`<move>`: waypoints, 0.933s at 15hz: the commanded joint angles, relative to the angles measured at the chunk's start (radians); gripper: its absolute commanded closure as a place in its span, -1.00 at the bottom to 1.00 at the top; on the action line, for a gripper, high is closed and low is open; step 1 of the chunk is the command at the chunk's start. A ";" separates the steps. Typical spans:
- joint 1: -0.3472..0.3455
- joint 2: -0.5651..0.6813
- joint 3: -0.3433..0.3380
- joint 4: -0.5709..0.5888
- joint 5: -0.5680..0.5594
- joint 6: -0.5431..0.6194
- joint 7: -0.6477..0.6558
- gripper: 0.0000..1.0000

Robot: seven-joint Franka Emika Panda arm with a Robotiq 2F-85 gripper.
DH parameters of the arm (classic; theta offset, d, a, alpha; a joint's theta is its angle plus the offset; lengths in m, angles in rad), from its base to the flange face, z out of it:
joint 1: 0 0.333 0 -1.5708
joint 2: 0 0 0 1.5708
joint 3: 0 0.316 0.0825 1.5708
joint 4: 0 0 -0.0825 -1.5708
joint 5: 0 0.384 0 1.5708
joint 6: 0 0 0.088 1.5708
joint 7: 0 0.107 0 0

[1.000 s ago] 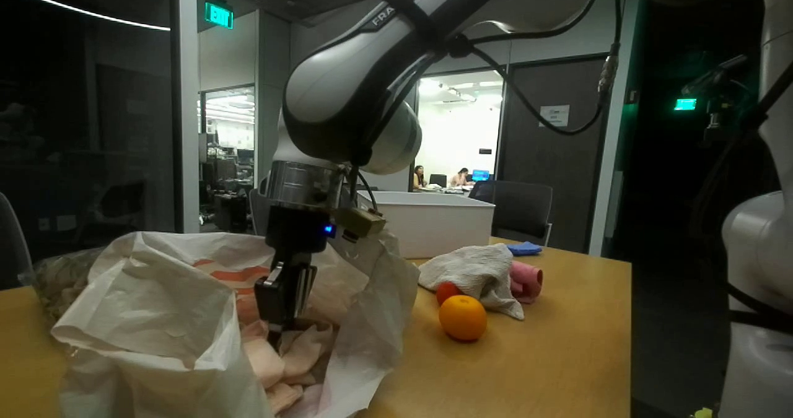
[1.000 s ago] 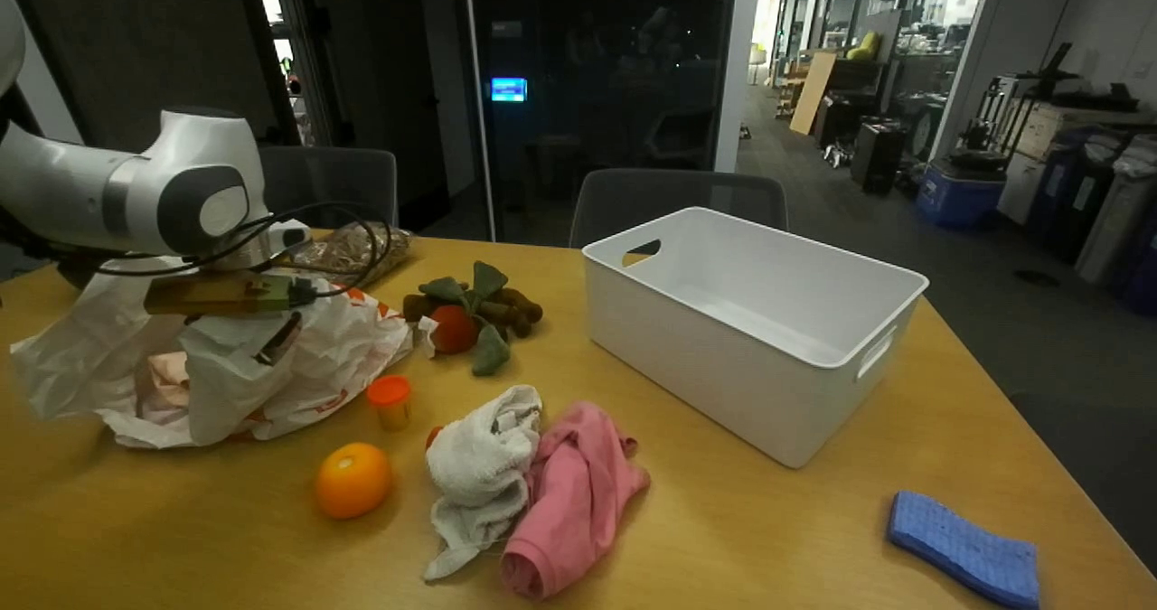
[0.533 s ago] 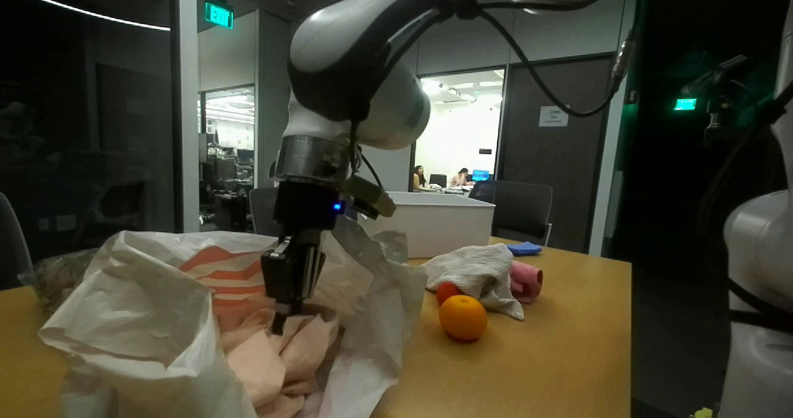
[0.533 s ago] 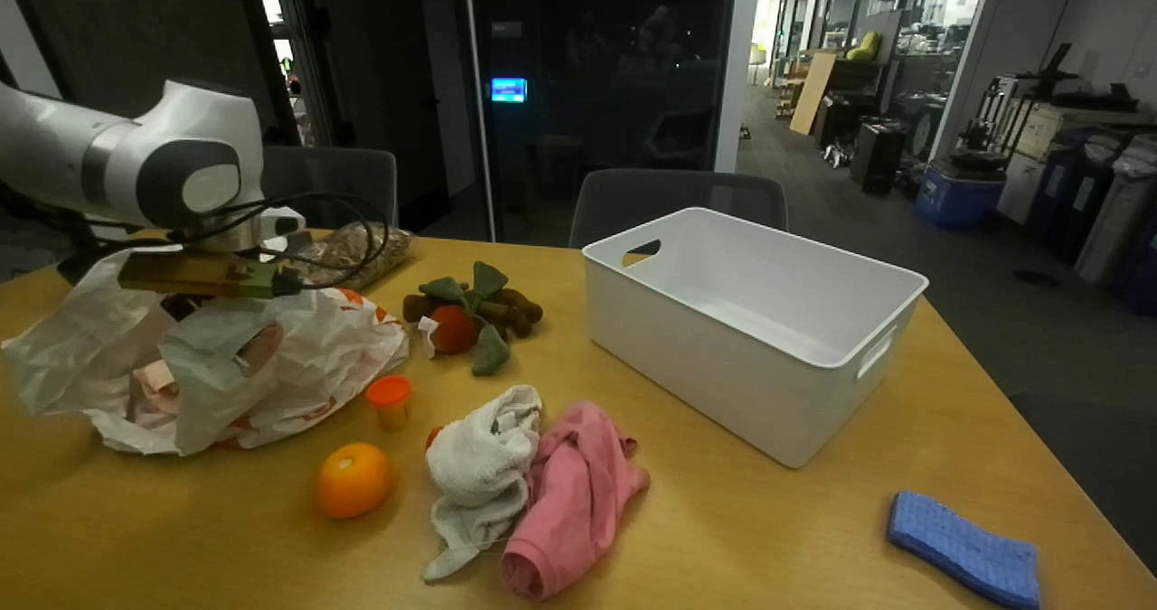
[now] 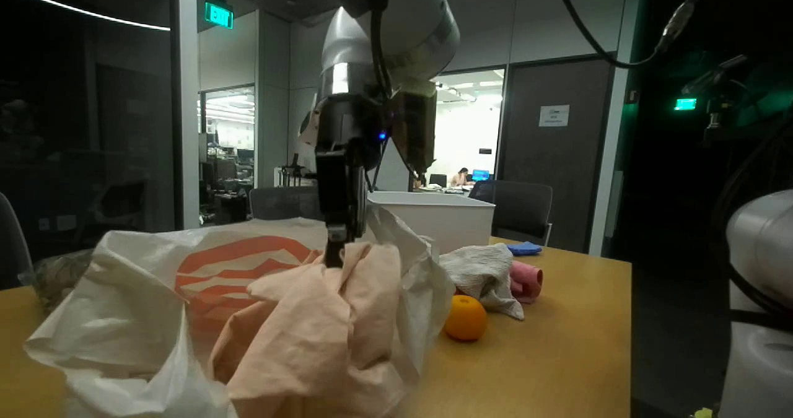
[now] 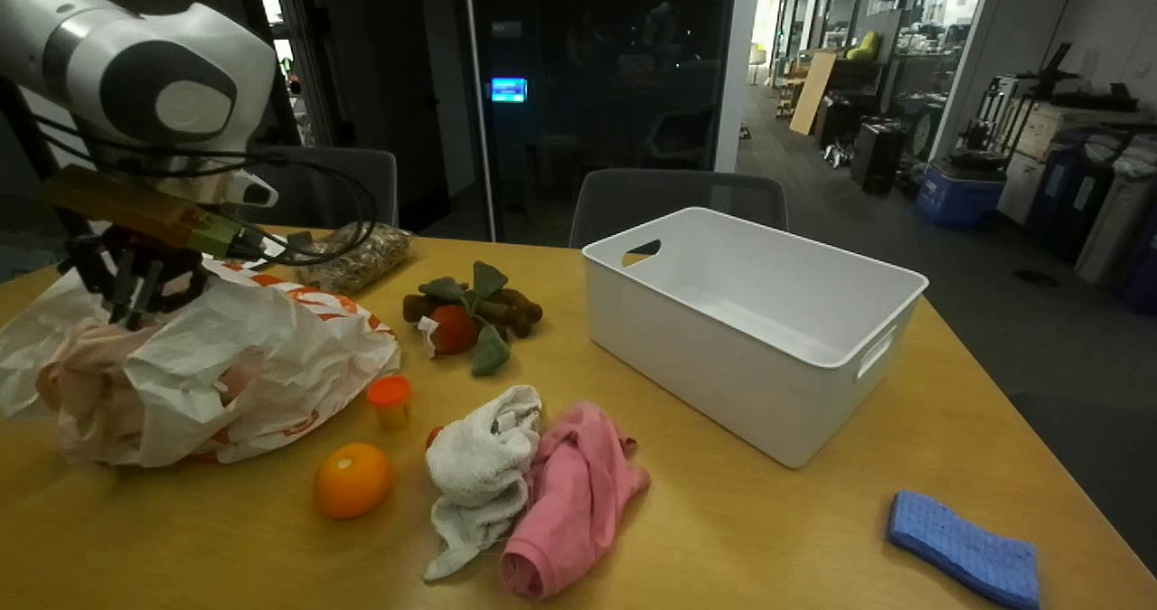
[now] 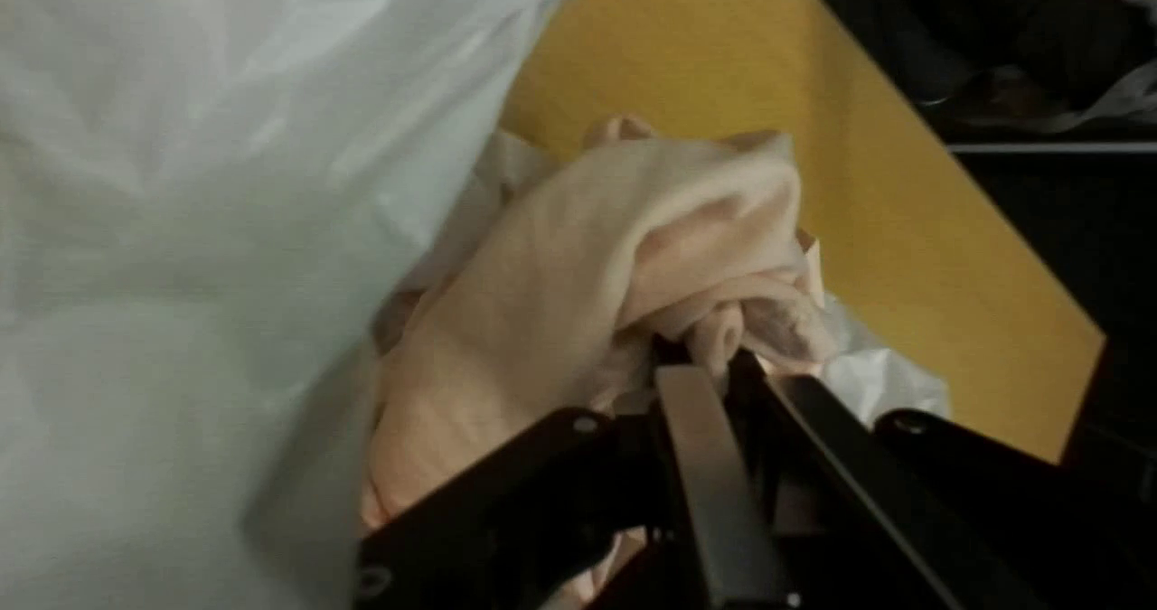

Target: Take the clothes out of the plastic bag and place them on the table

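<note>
A peach-coloured cloth [image 5: 310,337] hangs from my gripper [image 5: 338,256] in an exterior view, its top raised out of the white plastic bag [image 5: 118,294]. Its lower part is still among the bag's folds. In the wrist view my gripper [image 7: 710,357] is shut on a pinched fold of the peach cloth [image 7: 542,276], with the bag [image 7: 181,230] close on the left. In an exterior view the bag [image 6: 289,348] lies on its side on the wooden table [image 6: 705,538] and partly covers the cloth [image 6: 99,384]. Whether more clothes lie inside the bag is hidden.
An orange [image 6: 352,481], an orange-capped container [image 6: 390,402], a white towel [image 6: 484,465] and a pink cloth [image 6: 578,502] lie beside the bag. Behind are a plush toy [image 6: 475,312] and a clear bag [image 6: 352,262]. A white bin [image 6: 705,366] and blue cloth [image 6: 963,547] stand further off.
My gripper has risen with the peach cloth, lifting it up out of the bag. The bag has shifted slightly and spread. The other table objects have not moved.
</note>
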 commanded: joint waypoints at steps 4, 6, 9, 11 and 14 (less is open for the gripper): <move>-0.027 -0.186 -0.074 -0.035 0.135 -0.096 -0.094 0.94; -0.036 -0.272 -0.088 -0.075 0.160 -0.051 -0.100 0.94; -0.047 -0.410 -0.112 -0.135 0.172 -0.013 -0.092 0.94; -0.053 -0.514 -0.131 -0.184 0.177 0.011 -0.082 0.94; -0.052 -0.686 -0.146 -0.280 0.199 0.052 -0.057 0.94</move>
